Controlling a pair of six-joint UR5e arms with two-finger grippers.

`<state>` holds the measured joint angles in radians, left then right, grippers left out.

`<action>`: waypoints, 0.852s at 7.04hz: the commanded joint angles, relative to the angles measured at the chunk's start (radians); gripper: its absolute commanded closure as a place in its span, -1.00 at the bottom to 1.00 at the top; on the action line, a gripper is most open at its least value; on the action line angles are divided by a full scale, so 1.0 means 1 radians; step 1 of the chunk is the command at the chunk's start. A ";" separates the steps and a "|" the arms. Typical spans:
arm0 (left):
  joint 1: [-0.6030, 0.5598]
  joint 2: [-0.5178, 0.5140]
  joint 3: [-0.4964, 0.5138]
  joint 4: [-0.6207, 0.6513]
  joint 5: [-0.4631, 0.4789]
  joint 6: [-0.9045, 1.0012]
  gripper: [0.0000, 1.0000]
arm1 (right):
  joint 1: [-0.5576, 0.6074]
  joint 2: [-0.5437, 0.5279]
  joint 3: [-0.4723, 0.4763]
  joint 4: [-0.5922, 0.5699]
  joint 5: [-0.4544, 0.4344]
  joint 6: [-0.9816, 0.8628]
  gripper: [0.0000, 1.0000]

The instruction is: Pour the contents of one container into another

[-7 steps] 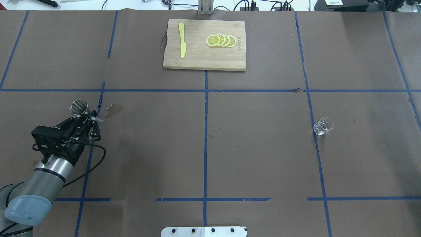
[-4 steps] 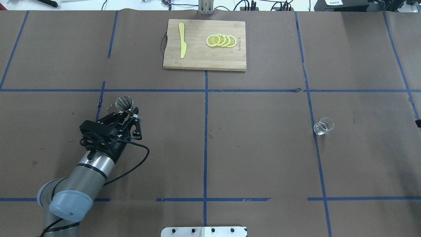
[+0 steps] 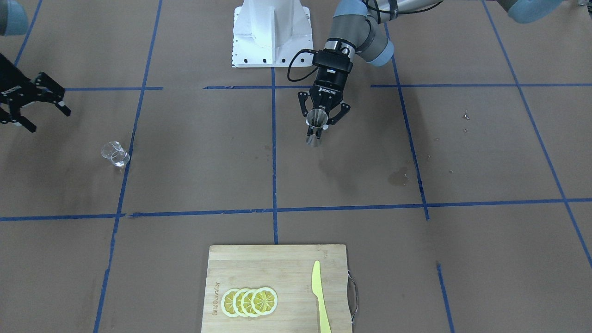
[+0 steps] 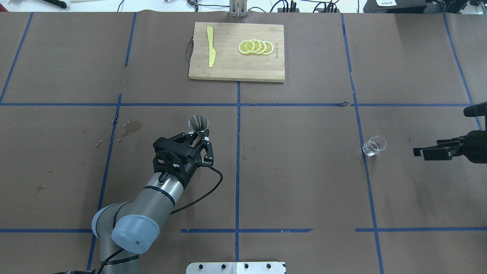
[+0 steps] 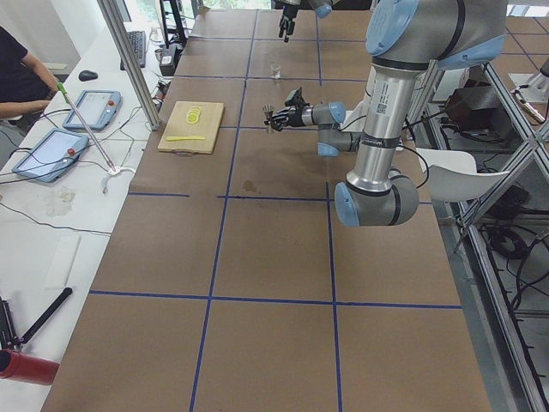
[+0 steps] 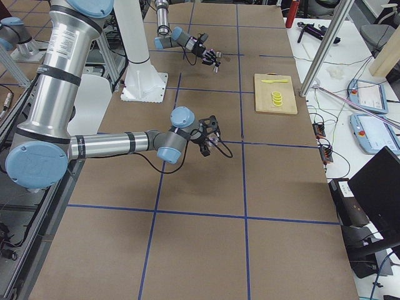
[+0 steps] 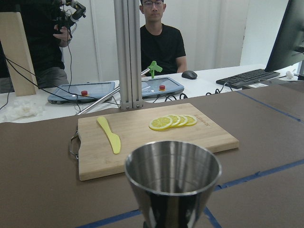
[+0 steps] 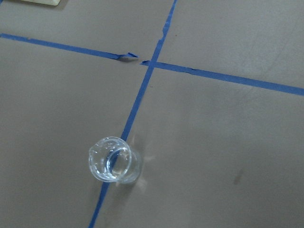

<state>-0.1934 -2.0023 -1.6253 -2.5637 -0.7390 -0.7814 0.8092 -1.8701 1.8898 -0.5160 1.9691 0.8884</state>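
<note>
Rightward, to mid-table, the jigger has been carried, pinched upright by the left gripper. The glass is left well apart, near the spread right gripper; grasping it seems called for next.

Right of the glass tumbler, the right gripper is cut off by the overhead view's edge, and the tumbler is empty.

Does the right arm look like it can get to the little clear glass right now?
Probably yes. The right gripper is open and points at the glass tumbler, and nothing stands between them. The left gripper, holding the jigger, is far off to the side.
</note>
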 commanded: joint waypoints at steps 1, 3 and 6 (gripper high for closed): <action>-0.008 -0.012 0.021 -0.003 -0.013 0.011 1.00 | -0.279 -0.001 0.050 0.028 -0.367 0.217 -0.98; -0.046 -0.012 0.024 -0.006 -0.096 0.030 1.00 | -0.410 -0.017 0.051 0.025 -0.603 0.251 -1.00; -0.046 -0.026 0.041 -0.007 -0.097 0.025 1.00 | -0.669 -0.027 0.035 -0.044 -1.116 0.331 -0.99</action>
<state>-0.2383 -2.0253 -1.5874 -2.5706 -0.8332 -0.7536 0.2413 -1.8958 1.9363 -0.5249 1.0661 1.2003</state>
